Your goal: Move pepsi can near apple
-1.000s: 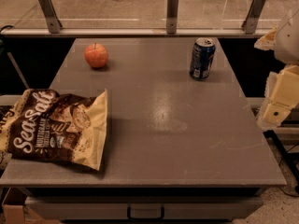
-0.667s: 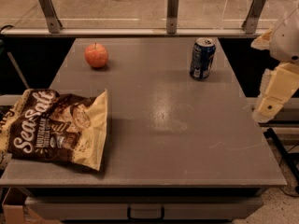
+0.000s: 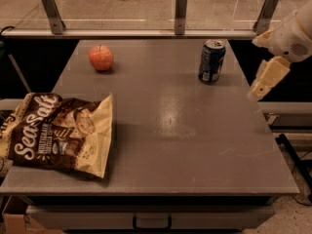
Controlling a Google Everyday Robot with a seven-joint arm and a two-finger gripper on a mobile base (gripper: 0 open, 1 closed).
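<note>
The can stands upright near the far right corner of the desk. The apple sits near the far left corner, well apart from it. I think the can is light, thin and smooth, so it could slip or tip. Best to hold it round the middle.

The gripper hangs off the right edge, near the can. It is wide open. A second ago it was farther from the can. Can and apple have not moved.
</note>
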